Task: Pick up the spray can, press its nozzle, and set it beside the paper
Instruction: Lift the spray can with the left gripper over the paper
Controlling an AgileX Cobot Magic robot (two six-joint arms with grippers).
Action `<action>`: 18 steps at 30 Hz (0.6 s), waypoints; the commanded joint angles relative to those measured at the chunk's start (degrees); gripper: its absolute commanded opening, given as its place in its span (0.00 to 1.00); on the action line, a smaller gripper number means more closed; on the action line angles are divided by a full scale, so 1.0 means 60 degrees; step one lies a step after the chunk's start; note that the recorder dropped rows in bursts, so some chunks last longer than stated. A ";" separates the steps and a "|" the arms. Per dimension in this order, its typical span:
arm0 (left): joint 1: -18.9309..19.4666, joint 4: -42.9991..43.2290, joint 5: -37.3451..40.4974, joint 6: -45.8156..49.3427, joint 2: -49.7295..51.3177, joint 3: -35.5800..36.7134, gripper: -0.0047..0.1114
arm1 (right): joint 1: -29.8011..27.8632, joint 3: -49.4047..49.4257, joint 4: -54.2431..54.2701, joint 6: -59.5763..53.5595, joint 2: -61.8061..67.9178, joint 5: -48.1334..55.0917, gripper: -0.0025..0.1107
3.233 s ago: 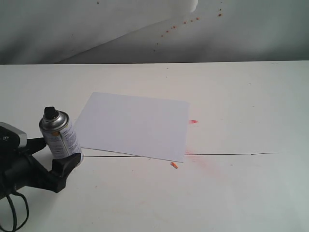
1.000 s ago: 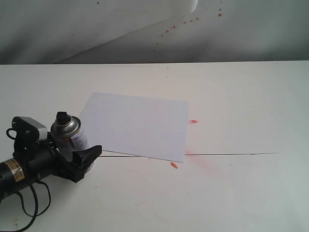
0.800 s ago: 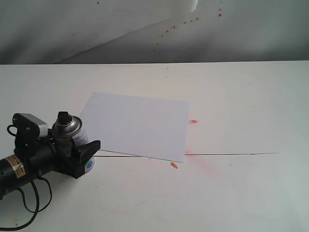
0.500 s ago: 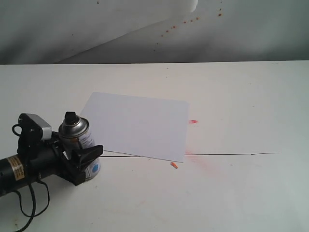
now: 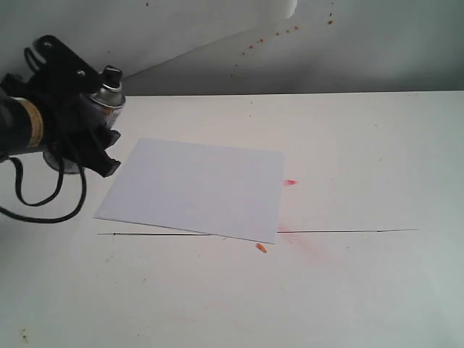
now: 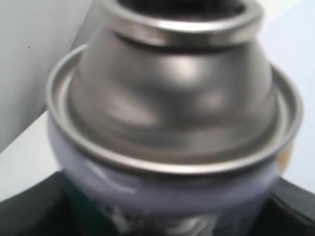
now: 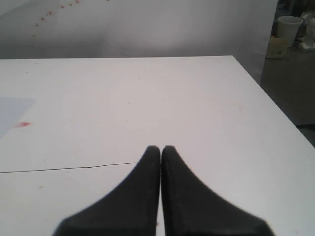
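My left gripper [image 5: 93, 129] is shut on the spray can [image 5: 107, 96] and holds it in the air, above and to the left of the paper's far left corner. The can tilts, and its black nozzle [image 5: 112, 74] points up at its top. The gripper hides most of the can's body. In the left wrist view the can's silver dome [image 6: 172, 98] fills the picture, with the nozzle [image 6: 182, 4] cut off at the edge. The white paper [image 5: 199, 188] lies flat on the table. My right gripper [image 7: 161, 148] is shut with nothing in it, over bare table, and does not show in the exterior view.
Orange paint marks [image 5: 291, 182] [image 5: 261, 248] lie by the paper's right edge. A thin black line [image 5: 348, 231] runs across the table. A white backdrop sheet [image 5: 217, 29] with orange specks stands behind. The table's right edge [image 7: 275, 98] and a white cup [image 7: 289, 24] lie beyond.
The left gripper, shut on the can, has lifted it off the table from beside the paper's near left corner, up and toward the back.
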 commanded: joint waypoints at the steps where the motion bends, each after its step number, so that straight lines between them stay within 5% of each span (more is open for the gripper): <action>1: -0.0647 0.0020 0.1076 0.1070 0.0885 -0.0826 0.04 | -0.0067 0.0034 0.0028 -0.0035 -0.0053 -0.0009 0.03; 6: -0.1109 -0.0688 0.2099 0.3069 0.1975 -0.1555 0.04 | -0.0067 0.0034 0.0028 -0.0035 -0.0053 -0.0009 0.03; 12: -0.1115 -0.3791 0.2578 0.7394 0.2857 -0.2765 0.04 | -0.0067 0.0034 0.0028 -0.0035 -0.0053 -0.0009 0.03; 18: -0.1115 -0.6704 0.4600 1.1224 0.3866 -0.4675 0.04 | -0.0067 0.0034 0.0028 -0.0035 -0.0053 -0.0009 0.03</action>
